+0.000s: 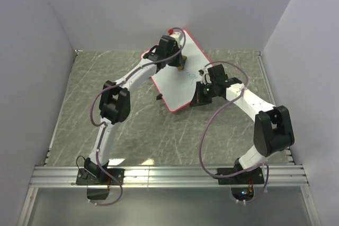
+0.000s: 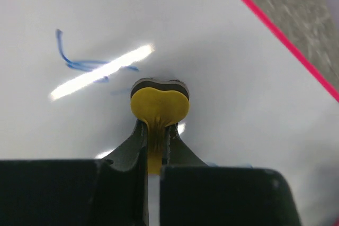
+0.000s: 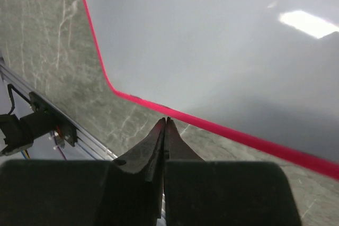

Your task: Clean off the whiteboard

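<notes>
The whiteboard [image 1: 177, 78] lies tilted at the table's back centre, white with a red-pink rim. Blue scribbles [image 2: 87, 63] mark its surface in the left wrist view, and faint marks [image 1: 202, 71] show near its right edge. My left gripper [image 2: 156, 125] is shut on a small yellow eraser [image 2: 159, 104], whose dark pad presses against the whiteboard [image 2: 233, 51]. From above, the left gripper [image 1: 180, 63] is over the board's upper part. My right gripper [image 3: 166, 121] is shut and empty, its tips just short of the red rim [image 3: 238, 136] of the whiteboard [image 3: 212, 41]. In the top view it [image 1: 203, 92] sits by the board's right edge.
The grey marbled table [image 1: 143, 130] is walled on three sides. An aluminium rail [image 1: 169, 173] with the arm bases runs along the near edge. A black foot [image 1: 159, 97] shows under the board's left edge.
</notes>
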{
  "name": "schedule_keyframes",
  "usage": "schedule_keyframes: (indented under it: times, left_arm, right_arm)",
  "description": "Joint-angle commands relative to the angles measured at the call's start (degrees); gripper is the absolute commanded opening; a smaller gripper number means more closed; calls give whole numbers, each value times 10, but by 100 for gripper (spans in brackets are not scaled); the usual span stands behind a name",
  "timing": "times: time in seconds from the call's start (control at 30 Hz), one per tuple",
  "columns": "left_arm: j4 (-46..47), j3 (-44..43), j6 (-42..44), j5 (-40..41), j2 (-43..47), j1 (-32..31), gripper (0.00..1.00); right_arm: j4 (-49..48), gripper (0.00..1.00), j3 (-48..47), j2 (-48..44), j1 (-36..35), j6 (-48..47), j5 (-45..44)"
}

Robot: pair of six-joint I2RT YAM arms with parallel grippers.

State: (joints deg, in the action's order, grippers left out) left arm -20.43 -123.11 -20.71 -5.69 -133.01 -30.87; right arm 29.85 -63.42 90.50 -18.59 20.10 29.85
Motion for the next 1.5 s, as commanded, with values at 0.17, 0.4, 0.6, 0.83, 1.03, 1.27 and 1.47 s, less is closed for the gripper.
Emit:
schedule_keyframes:
  times: [0.17, 0.4, 0.6, 0.83, 1.03, 1.27, 1.47]
  left_arm:
    - [22, 68, -28, -77, 36, -22, 0]
    - [62, 138, -81, -97, 54, 34, 0]
    - [93, 255, -76, -74, 105, 63, 0]
    - [111, 337, -73, -68, 136, 67, 0]
    - [114, 357, -77, -70, 140, 67, 0]
    - [101, 354, -70, -68, 146, 67, 0]
    - [92, 359, -71, -71, 160, 67, 0]
  right_arm:
    - [14, 0, -80, 18, -21, 10, -3]
    - [28, 0, -101, 10, -27, 8, -17]
    - [44, 0, -125, -1, -28, 8, -25]
    - [89, 7, -246, 3, -29, 10, -38]
    - [145, 78, -385, 39, -28, -1, -84]
    - [195, 82, -521, 130, 12, -4, -173]
    - [203, 82, -606, 219, 92, 35, -147]
